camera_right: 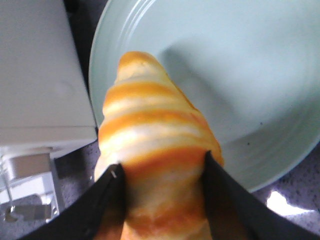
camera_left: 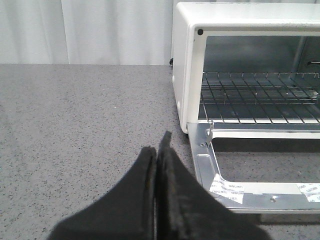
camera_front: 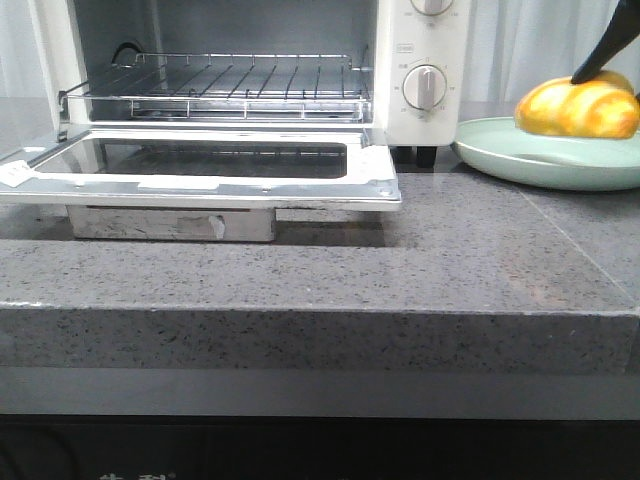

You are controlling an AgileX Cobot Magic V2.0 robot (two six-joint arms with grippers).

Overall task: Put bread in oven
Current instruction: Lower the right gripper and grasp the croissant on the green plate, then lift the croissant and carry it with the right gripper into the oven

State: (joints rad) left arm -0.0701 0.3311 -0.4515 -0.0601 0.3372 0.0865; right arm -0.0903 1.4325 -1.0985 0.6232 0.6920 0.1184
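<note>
The bread [camera_front: 578, 108], a glossy golden bun with orange stripes, is at the far right over the pale green plate [camera_front: 520, 160]. My right gripper [camera_right: 162, 164] is shut on the bread [camera_right: 155, 130], one black finger pressing each side; one finger [camera_front: 608, 52] shows above it in the front view. The bread is lifted clear of the plate. The white oven [camera_front: 420, 60] stands at the back left with its glass door [camera_front: 200, 165] folded down and its wire rack [camera_front: 220, 85] bare. My left gripper [camera_left: 161, 142] is shut and empty, high over the counter left of the oven [camera_left: 185, 65].
The plate [camera_right: 240, 60] lies right beside the oven's right side [camera_right: 35, 75]. The open door [camera_left: 250, 195] juts out over the grey speckled counter [camera_front: 450, 260]. White curtains hang behind.
</note>
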